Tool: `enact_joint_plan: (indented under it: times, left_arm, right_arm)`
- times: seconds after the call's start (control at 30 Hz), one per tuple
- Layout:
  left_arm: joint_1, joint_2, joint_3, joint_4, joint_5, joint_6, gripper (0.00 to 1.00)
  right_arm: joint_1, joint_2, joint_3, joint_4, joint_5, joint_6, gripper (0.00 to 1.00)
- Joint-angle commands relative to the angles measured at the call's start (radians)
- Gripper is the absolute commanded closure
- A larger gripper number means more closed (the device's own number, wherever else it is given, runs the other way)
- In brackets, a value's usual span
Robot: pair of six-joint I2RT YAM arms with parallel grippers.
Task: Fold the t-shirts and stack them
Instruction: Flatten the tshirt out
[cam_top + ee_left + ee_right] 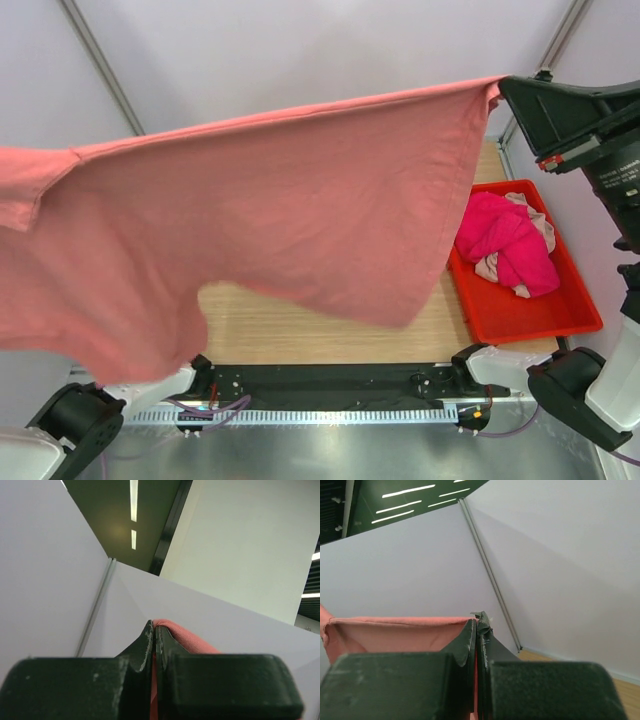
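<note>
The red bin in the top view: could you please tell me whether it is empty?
No, the red bin holds a crumpled heap of magenta and pale pink shirts.

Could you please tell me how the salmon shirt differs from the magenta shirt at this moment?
The salmon shirt hangs spread out in the air, while the magenta shirt lies crumpled in the red bin. The salmon shirt is pinched by the left gripper and the right gripper, while the magenta shirt is touched by neither. Both are pinkish cloth.

Bright, even light; ceiling strips glare slightly; shadows soft.
</note>
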Motion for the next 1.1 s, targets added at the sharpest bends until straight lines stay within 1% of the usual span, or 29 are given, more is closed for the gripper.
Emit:
enact_joint_plan:
  times: [0.0, 0.03, 0.1, 0.13, 0.17, 0.2, 0.23, 0.27, 0.3, 0.33, 0.37, 0.4, 0.47, 0.5, 0.53, 0.57, 0.6, 0.63, 0.67, 0.7, 0.73, 0.77, 0.8, 0.83, 0.87, 0.9, 0.93, 0.97, 1.07]
  left_arm:
    - [-0.019, 0.053, -0.037, -0.014, 0.028, 0.003, 1.00]
    - [-0.027, 0.063, -0.098, -0.015, 0.025, 0.016, 1.00]
    - [-0.064, 0.081, -0.198, 0.006, -0.008, 0.068, 1.00]
    - [-0.075, 0.087, -0.247, 0.017, -0.021, 0.085, 1.00]
    - [-0.079, 0.092, -0.371, 0.032, -0.033, 0.102, 1.00]
    - [-0.079, 0.106, -0.430, 0.067, -0.038, 0.132, 1.00]
    - [-0.079, 0.113, -0.500, 0.093, -0.051, 0.142, 1.00]
    - [-0.076, 0.118, -0.642, 0.135, -0.065, 0.151, 1.00]
    - [-0.070, 0.126, -0.724, 0.211, -0.062, 0.163, 1.00]
    - [-0.018, 0.150, -0.786, 0.231, -0.043, 0.145, 1.00]
    - [0.017, 0.170, -0.833, 0.239, -0.007, 0.119, 1.00]
    - [0.052, 0.191, -0.929, 0.256, 0.067, 0.046, 1.00]
    - [0.159, 0.288, -1.010, 0.313, 0.144, -0.018, 1.00]
    - [0.189, 0.337, -1.059, 0.334, 0.171, -0.041, 1.00]
    - [0.206, 0.381, -1.071, 0.371, 0.201, -0.071, 1.00]
    - [0.232, 0.490, -1.073, 0.386, 0.209, -0.081, 1.00]
    - [0.240, 0.544, -1.055, 0.396, 0.205, -0.085, 1.00]
    - [0.246, 0.598, -1.038, 0.408, 0.197, -0.091, 1.00]
    - [0.254, 0.712, -1.015, 0.416, 0.197, -0.096, 1.00]
    - [0.267, 0.763, -0.978, 0.407, 0.195, -0.108, 1.00]
    - [0.275, 0.821, -0.905, 0.393, 0.209, -0.121, 1.00]
    - [0.281, 0.904, -0.863, 0.374, 0.218, -0.125, 1.00]
    - [0.286, 0.949, -0.825, 0.364, 0.217, -0.125, 1.00]
    - [0.287, 0.983, -0.747, 0.354, 0.212, -0.127, 1.00]
    - [0.286, 1.013, -0.711, 0.330, 0.203, -0.122, 1.00]
    - [0.287, 1.076, -0.676, 0.321, 0.196, -0.124, 1.00]
    - [0.289, 1.099, -0.611, 0.308, 0.183, -0.122, 1.00]
    - [0.287, 1.122, -0.595, 0.305, 0.169, -0.122, 1.00]
    - [0.293, 1.156, -0.573, 0.314, 0.157, -0.131, 1.00]
  right_arm:
    - [-0.004, 0.009, -0.041, 0.017, 0.029, 0.026, 0.99]
    - [-0.002, 0.007, -0.069, 0.020, 0.052, 0.015, 0.99]
    - [-0.004, -0.022, -0.217, 0.052, 0.126, -0.028, 0.99]
    - [-0.002, -0.034, -0.282, 0.105, 0.152, -0.043, 0.99]
    - [-0.002, -0.047, -0.408, 0.133, 0.166, -0.063, 0.99]
    - [-0.004, -0.059, -0.472, 0.161, 0.230, -0.092, 0.99]
    - [-0.004, -0.060, -0.594, 0.217, 0.248, -0.106, 0.99]
    - [-0.002, -0.062, -0.662, 0.251, 0.268, -0.122, 0.99]
    - [-0.004, -0.057, -0.725, 0.287, 0.311, -0.135, 0.99]
    - [-0.004, -0.053, -0.788, 0.351, 0.334, -0.149, 0.99]
    - [-0.011, -0.047, -0.912, 0.392, 0.357, -0.160, 0.99]
    - [-0.022, -0.038, -0.964, 0.429, 0.379, -0.160, 0.99]
    - [-0.068, 0.018, -1.079, 0.518, 0.396, -0.157, 0.99]
    - [-0.083, 0.044, -1.112, 0.549, 0.411, -0.165, 0.99]
    - [-0.105, 0.118, -1.140, 0.596, 0.408, -0.168, 0.99]
    - [-0.149, 0.160, -1.164, 0.614, 0.384, -0.168, 0.99]
    - [-0.171, 0.200, -1.172, 0.633, 0.373, -0.162, 0.99]
    - [-0.187, 0.244, -1.181, 0.699, 0.361, -0.151, 0.99]
    - [-0.204, 0.324, -1.155, 0.709, 0.347, -0.148, 0.99]
    - [-0.221, 0.372, -1.131, 0.712, 0.348, -0.159, 0.99]
    - [-0.227, 0.415, -1.071, 0.707, 0.353, -0.172, 0.99]
    - [-0.234, 0.497, -1.042, 0.703, 0.353, -0.210, 0.99]
    - [-0.243, 0.534, -1.010, 0.697, 0.351, -0.224, 0.99]
    - [-0.249, 0.570, -0.947, 0.680, 0.347, -0.234, 0.99]
    - [-0.254, 0.638, -0.918, 0.677, 0.341, -0.246, 0.99]
    - [-0.257, 0.668, -0.887, 0.677, 0.336, -0.263, 0.99]
    - [-0.263, 0.699, -0.831, 0.637, 0.333, -0.272, 0.99]
    - [-0.264, 0.746, -0.806, 0.632, 0.327, -0.277, 0.99]
    - [-0.272, 0.818, -0.704, 0.594, 0.286, -0.298, 0.99]
